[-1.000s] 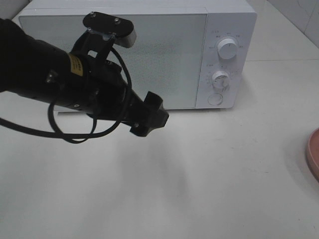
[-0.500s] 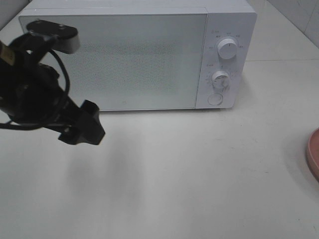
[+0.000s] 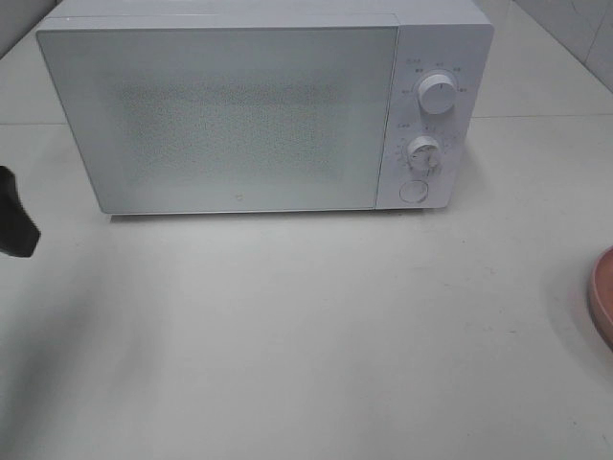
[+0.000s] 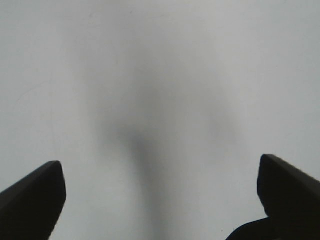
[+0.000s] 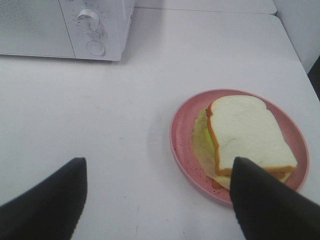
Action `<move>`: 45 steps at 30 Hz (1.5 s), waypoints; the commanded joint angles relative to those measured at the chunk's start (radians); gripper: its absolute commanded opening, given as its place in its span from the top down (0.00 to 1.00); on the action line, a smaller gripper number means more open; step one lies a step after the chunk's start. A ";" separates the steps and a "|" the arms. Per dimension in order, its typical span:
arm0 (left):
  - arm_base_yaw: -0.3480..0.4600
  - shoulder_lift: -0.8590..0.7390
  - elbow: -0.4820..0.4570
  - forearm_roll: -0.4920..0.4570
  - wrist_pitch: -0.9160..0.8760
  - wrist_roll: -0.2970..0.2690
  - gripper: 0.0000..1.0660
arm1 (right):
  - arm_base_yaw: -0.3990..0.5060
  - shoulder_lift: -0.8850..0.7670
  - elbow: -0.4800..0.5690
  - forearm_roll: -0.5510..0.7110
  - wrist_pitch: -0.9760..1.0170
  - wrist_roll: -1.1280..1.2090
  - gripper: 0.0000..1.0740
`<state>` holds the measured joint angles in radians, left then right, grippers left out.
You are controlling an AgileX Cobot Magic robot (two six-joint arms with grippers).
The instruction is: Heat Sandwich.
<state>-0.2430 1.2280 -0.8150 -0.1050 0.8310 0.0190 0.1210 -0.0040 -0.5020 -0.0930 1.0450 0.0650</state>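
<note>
Left claw [image 4: 160, 200] agape | right claw [image 5: 157, 200] agape | white table [image 3: 335, 335] | microwave [image 3: 259, 110]

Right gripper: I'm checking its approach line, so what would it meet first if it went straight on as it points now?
Probably the plate with the sandwich, which lie just beyond the open right gripper. Depth is unclear, so it might meet the table first.

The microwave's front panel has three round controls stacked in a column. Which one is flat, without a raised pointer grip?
The lowest one, the round button under the two knobs. The top knob and middle knob stick out with pointer grips; the button sits flush as a plain ring.
</note>
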 commanded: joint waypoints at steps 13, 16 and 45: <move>0.161 -0.432 0.180 0.040 0.237 -0.006 0.08 | -0.006 -0.027 -0.003 0.002 -0.004 -0.011 0.29; 0.161 -0.520 0.230 0.041 0.252 -0.006 0.08 | -0.006 -0.027 -0.003 0.002 -0.004 -0.011 0.29; 0.161 -1.192 0.319 0.057 0.205 0.001 0.08 | -0.006 -0.027 -0.003 0.002 -0.004 -0.011 0.29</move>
<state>-0.0850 0.0900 -0.4990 -0.0480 1.0440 0.0200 0.1210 -0.0040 -0.5020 -0.0930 1.0450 0.0650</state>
